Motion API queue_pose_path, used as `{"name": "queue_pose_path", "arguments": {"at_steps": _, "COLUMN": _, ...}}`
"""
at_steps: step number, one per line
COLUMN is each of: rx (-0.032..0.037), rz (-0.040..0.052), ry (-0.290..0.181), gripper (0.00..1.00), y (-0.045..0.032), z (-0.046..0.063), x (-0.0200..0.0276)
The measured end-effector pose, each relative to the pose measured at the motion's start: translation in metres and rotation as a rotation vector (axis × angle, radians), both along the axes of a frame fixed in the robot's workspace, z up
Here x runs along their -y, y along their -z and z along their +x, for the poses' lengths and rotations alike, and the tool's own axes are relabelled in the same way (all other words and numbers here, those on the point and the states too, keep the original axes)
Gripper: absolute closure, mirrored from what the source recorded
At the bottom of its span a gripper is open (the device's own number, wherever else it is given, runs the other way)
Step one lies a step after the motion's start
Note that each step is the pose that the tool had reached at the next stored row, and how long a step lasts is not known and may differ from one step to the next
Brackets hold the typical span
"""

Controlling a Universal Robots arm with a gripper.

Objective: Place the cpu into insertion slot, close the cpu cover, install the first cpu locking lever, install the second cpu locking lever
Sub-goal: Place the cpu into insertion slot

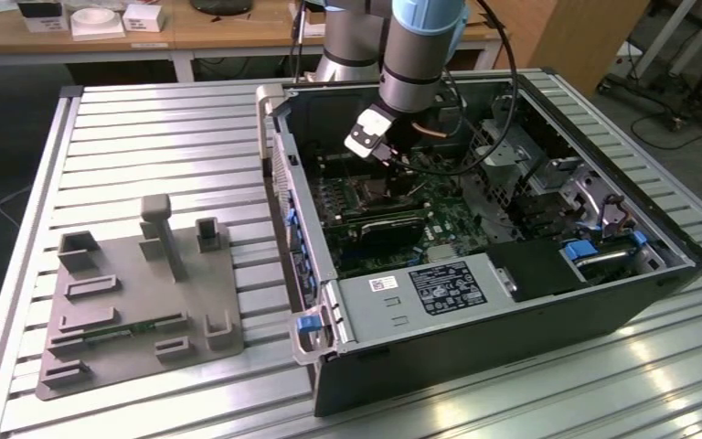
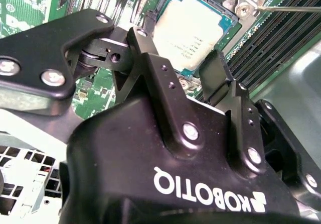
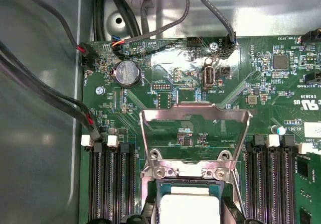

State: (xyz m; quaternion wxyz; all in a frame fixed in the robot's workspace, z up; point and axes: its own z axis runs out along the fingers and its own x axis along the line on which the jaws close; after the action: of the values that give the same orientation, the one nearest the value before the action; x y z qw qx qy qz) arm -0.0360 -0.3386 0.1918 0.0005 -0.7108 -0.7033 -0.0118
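Cpu (image 2: pixel 193 30) lies flat in the insertion slot (image 3: pixel 188 185), straddled by the gripper (image 2: pixel 180 48).
In the second wrist view the cpu sits straight ahead of the gripper and between its two sides, face up, with its edges about parallel to the slot's rim. Whether the gripper clamps it or merely flanks it cannot be told. The first wrist view adds the cpu cover (image 3: pixel 195 114), swung up and back from its hinge at the slot's edge and clear of the chip, with memory slots (image 3: pixel 108 184) on both sides. The second wrist view gives a thin locking lever (image 2: pixel 291 8) standing off beside the hinge tab. The exterior view places the arm (image 1: pixel 419 55) hanging into the open computer case (image 1: pixel 473 347), over the green board (image 1: pixel 449 224).
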Motion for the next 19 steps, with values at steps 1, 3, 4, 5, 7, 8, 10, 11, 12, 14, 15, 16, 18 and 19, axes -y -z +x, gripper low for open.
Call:
{"name": "queue_pose_path", "arguments": {"at_steps": 1, "rx": 0.0000, "rz": 0.0000, "ry": 0.000, "gripper": 0.38, "y": 0.0000, "z": 0.000, "x": 0.0000}}
{"name": "queue_pose_path", "arguments": {"at_steps": 3, "rx": 0.0001, "rz": 0.0001, "ry": 0.000, "gripper": 0.38, "y": 0.0000, "z": 0.000, "x": 0.0000}}
{"name": "queue_pose_path", "arguments": {"at_steps": 4, "rx": 0.0001, "rz": 0.0001, "ry": 0.000, "gripper": 0.38, "y": -0.0003, "z": 0.000, "x": 0.0000}}
{"name": "queue_pose_path", "arguments": {"at_steps": 5, "rx": 0.0001, "rz": 0.0000, "ry": 0.000, "gripper": 0.38, "y": -0.0010, "z": 0.000, "x": 0.0000}}
{"name": "queue_pose_path", "arguments": {"at_steps": 7, "rx": 0.0001, "rz": -0.0004, "ry": 0.000, "gripper": 0.38, "y": -0.0022, "z": 0.000, "x": -0.0001}}
{"name": "queue_pose_path", "arguments": {"at_steps": 8, "rx": 0.0000, "rz": -0.0009, "ry": 0.000, "gripper": 0.38, "y": -0.0027, "z": 0.000, "x": 0.0000}}
{"name": "queue_pose_path", "arguments": {"at_steps": 10, "rx": -0.0001, "rz": -0.0012, "ry": 0.000, "gripper": 0.38, "y": -0.0042, "z": 0.000, "x": 0.0000}}
{"name": "queue_pose_path", "arguments": {"at_steps": 11, "rx": -0.0002, "rz": -0.0013, "ry": 0.000, "gripper": 0.38, "y": -0.0052, "z": 0.000, "x": 0.0000}}
{"name": "queue_pose_path", "arguments": {"at_steps": 12, "rx": -0.0006, "rz": -0.0012, "ry": 0.000, "gripper": 0.38, "y": -0.0063, "z": 0.000, "x": 0.0000}}
{"name": "queue_pose_path", "arguments": {"at_steps": 14, "rx": -0.0016, "rz": -0.0013, "ry": 0.000, "gripper": 0.38, "y": -0.0093, "z": 0.001, "x": 0.0000}}
{"name": "queue_pose_path", "arguments": {"at_steps": 15, "rx": -0.0022, "rz": -0.0013, "ry": 0.000, "gripper": 0.38, "y": -0.0109, "z": 0.001, "x": 0.0000}}
{"name": "queue_pose_path", "arguments": {"at_steps": 16, "rx": -0.0029, "rz": -0.0013, "ry": 0.000, "gripper": 0.38, "y": -0.0126, "z": 0.001, "x": 0.0000}}
{"name": "queue_pose_path", "arguments": {"at_steps": 18, "rx": -0.0042, "rz": -0.0013, "ry": 0.000, "gripper": 0.38, "y": -0.0163, "z": 0.001, "x": 0.0000}}
{"name": "queue_pose_path", "arguments": {"at_steps": 19, "rx": -0.0056, "rz": -0.0012, "ry": 0.000, "gripper": 0.38, "y": -0.0186, "z": 0.001, "x": 0.0000}}
